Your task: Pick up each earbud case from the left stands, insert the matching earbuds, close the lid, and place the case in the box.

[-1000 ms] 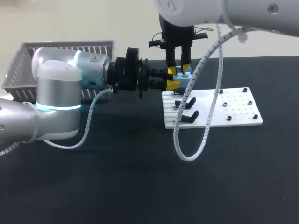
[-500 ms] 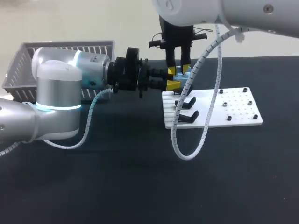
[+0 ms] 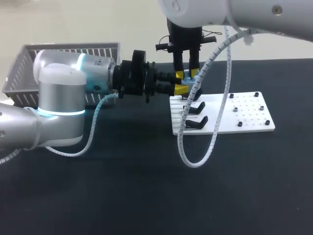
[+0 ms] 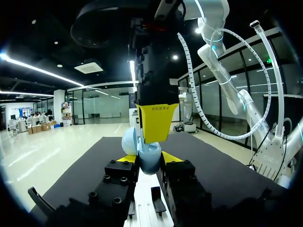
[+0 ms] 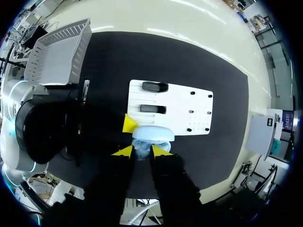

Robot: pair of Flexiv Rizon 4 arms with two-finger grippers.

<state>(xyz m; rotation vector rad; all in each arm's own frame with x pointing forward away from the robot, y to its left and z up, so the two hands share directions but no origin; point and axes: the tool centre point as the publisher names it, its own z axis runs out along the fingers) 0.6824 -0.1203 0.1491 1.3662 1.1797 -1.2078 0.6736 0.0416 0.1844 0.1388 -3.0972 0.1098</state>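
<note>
Pale-blue earbud case (image 4: 150, 158) sits clamped from both sides in my left gripper (image 4: 149, 166) above the white stand board (image 3: 244, 115), with my right gripper (image 5: 141, 151) down over it, its hold impossible to tell; fitting the earbuds seems in hand, and next calls for pressing the lid squarely shut.

No text, number or sign can be read for certain. The only print in sight is 1 short dark line across the yellow fingertip (image 4: 155, 118) of the right pincer (image 5: 142, 151), too small to make out. The light blue earbud case (image 4: 150, 163) and the white stand board (image 3: 244, 115) show no legible marks.
</note>
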